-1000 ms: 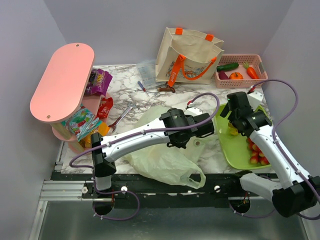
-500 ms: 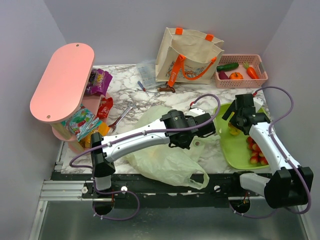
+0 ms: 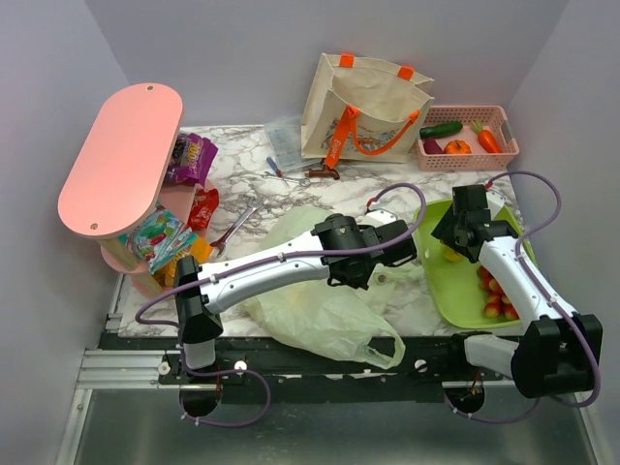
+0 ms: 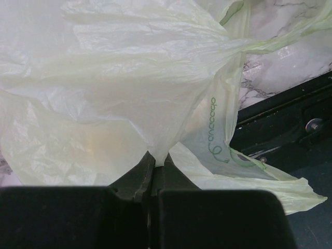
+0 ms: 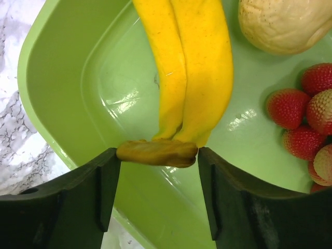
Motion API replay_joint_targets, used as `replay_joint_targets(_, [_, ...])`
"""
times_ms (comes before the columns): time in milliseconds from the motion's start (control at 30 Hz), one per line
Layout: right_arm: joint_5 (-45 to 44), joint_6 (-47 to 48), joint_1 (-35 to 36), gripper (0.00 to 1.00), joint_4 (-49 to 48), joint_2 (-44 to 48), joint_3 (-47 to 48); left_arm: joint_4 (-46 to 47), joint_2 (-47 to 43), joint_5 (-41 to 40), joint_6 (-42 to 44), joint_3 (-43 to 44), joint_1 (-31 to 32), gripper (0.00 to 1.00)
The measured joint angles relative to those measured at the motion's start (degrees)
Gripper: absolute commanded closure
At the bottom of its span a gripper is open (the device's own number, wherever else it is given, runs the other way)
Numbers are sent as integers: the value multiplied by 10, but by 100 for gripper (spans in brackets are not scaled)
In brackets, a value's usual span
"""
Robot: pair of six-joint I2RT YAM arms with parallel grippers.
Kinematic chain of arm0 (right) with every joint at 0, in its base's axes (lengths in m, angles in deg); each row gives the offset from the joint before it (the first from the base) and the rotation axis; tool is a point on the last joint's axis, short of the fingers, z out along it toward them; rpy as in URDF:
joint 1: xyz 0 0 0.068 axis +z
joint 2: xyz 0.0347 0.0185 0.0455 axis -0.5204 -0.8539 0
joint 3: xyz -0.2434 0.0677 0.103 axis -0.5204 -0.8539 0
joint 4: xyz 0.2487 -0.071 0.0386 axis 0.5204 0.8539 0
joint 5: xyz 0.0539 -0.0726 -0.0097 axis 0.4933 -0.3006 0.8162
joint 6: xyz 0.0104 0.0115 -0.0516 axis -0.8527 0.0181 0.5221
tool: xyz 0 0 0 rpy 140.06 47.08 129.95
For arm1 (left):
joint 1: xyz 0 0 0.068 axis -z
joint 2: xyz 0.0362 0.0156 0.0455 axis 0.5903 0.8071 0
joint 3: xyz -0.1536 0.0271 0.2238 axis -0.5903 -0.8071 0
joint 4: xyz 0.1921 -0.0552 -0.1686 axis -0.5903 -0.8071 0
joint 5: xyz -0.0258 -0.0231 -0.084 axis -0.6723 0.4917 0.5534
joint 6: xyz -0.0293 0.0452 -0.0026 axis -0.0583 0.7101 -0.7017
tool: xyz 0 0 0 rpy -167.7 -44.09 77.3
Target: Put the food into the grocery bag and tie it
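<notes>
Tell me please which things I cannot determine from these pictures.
Contents of the grocery bag: in the left wrist view, cloudy plastic shows only a faint orange tint; in the top view, the left arm partly covers it.
Whether the right gripper presses the banana bunch stem: right wrist view, contact unclear.
Banana tips: same view, cut off by the top edge.

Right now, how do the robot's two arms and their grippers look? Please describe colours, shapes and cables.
Both the left arm and the right arm have white, rounded link shells with bulky black joint housings. A thin mauve cable loops loosely along each arm. The left gripper and the right gripper have matte black, blocky fingers. Red sleeves show at the cable ends near the grippers.
</notes>
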Motion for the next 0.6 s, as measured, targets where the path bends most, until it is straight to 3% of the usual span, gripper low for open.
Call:
replay_joint_targets(300, [4, 0, 0, 80, -1, 0, 0, 3, -1, 0, 0, 0, -5, 100])
replay_joint_targets(600, [26, 29, 0, 95, 24, 25, 28, 2, -3, 0, 0, 4, -14, 100])
